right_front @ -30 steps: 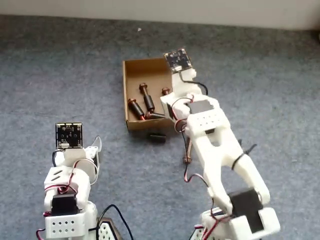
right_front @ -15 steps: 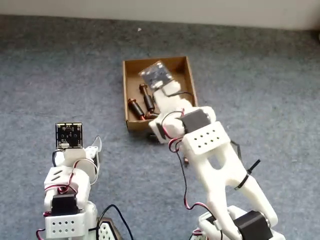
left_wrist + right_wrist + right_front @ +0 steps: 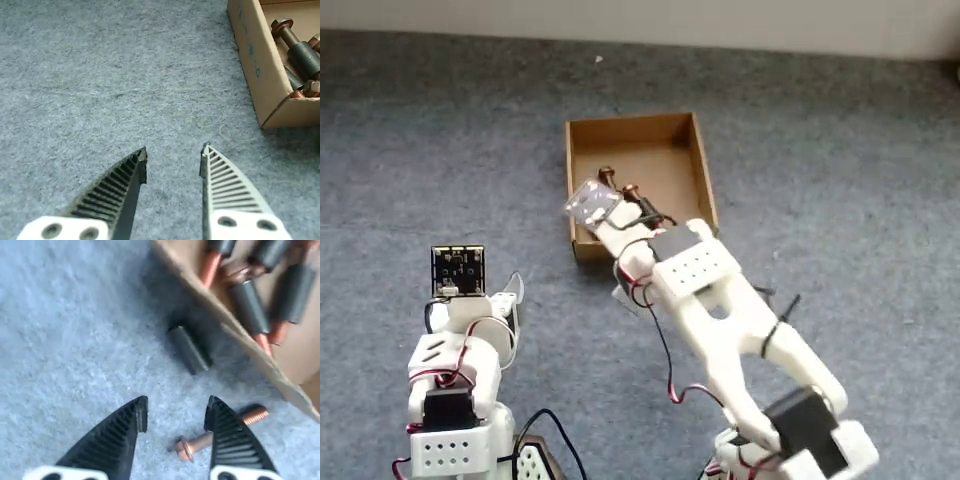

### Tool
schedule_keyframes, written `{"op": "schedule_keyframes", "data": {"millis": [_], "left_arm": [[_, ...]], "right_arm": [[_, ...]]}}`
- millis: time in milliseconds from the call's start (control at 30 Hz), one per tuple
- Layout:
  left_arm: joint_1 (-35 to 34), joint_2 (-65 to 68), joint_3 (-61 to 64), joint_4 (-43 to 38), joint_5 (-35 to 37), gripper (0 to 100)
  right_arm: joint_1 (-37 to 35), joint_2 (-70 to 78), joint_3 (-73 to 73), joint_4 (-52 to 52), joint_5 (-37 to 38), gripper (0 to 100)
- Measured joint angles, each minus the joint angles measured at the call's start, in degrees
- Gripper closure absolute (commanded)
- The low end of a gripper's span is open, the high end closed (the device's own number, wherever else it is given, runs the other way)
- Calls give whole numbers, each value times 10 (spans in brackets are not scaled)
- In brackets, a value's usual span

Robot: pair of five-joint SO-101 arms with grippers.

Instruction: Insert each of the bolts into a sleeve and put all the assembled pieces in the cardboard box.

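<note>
The cardboard box sits on the grey carpet with several bolt-and-sleeve pieces inside. My right arm lies across the box's near corner. In the right wrist view, my right gripper is open just above the carpet outside the box wall. A loose black sleeve lies beside that wall. A loose copper bolt lies on the carpet, partly behind one finger. My left gripper is open over bare carpet, well short of the box corner.
The assembled pieces crowd the near end of the box, while its far half is bare cardboard. Open carpet surrounds the box. The left arm stands at the lower left, away from the right arm.
My right arm has swung left and drawn back from over the box to the carpet just outside its near wall. The left arm has kept still.
</note>
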Motion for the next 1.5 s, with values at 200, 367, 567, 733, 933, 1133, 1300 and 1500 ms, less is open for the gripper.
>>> {"op": "schedule_keyframes", "data": {"millis": [200, 367, 567, 733, 933, 1133, 1300, 1500], "left_arm": [[0, 0, 0, 0, 0, 808], [0, 0, 0, 0, 0, 808], [0, 0, 0, 0, 0, 808], [0, 0, 0, 0, 0, 808], [-2, 0, 0, 0, 0, 808], [-2, 0, 0, 0, 0, 808], [-2, 0, 0, 0, 0, 808], [-2, 0, 0, 0, 0, 808]], "right_arm": [[-10, 108, -62, 1, 27, 821], [-9, 165, -121, 0, 27, 821], [11, 228, -179, 0, 27, 821], [12, 264, -185, 0, 38, 821], [15, 287, -197, 1, 66, 885], [17, 299, -217, 1, 67, 918], [17, 302, -223, 1, 62, 998], [17, 301, -228, 7, 25, 995]]}}
